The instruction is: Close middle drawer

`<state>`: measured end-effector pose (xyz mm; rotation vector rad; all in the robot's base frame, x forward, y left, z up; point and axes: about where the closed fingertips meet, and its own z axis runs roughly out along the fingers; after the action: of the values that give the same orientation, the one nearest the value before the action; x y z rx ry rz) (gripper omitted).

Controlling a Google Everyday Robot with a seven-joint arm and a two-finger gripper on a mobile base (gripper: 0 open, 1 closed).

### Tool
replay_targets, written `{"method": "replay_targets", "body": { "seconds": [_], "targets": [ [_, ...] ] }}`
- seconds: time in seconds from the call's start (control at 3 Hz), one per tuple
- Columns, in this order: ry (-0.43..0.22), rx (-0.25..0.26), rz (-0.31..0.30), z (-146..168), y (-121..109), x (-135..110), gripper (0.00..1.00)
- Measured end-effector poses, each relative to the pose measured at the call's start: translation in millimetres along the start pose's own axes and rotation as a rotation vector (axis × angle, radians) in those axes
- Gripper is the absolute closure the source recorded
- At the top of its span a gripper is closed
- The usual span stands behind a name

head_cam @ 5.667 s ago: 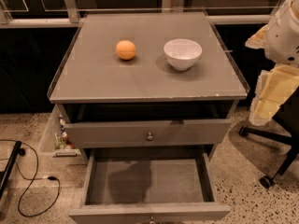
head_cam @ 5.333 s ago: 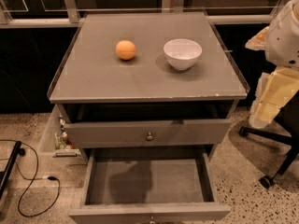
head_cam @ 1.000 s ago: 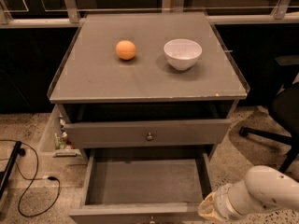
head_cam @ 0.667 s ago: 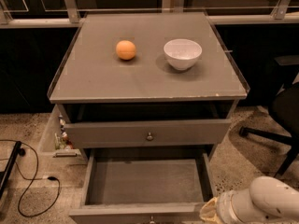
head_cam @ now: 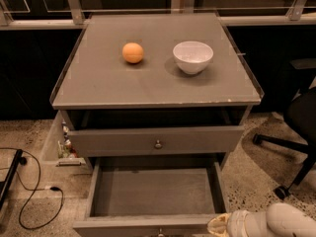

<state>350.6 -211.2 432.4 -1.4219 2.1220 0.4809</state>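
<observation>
You are handling a stiff, easy-sliding drawer [head_cam: 153, 194]; press its flat front. The gripper [head_cam: 220, 225] is sitting by its right corner, shut.

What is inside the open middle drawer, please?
The middle drawer shows only bare grey floor; its rear is hidden under the top drawer. The tool is at its front-right corner.

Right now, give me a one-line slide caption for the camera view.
Gripper by the front right corner of the wide-open middle drawer; orange and white bowl on the cabinet top.
</observation>
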Motion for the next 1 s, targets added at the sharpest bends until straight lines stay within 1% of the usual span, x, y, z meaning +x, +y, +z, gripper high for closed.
{"method": "replay_targets", "body": {
  "seconds": [0.33,0.67,1.0],
  "targets": [
    [-0.040,-0.009,-0.007,18,2,7,1.00],
    [-0.062,-0.033,-0.011,36,5,10,1.00],
    [-0.064,-0.035,-0.010,37,5,10,0.81]
  ]
}}
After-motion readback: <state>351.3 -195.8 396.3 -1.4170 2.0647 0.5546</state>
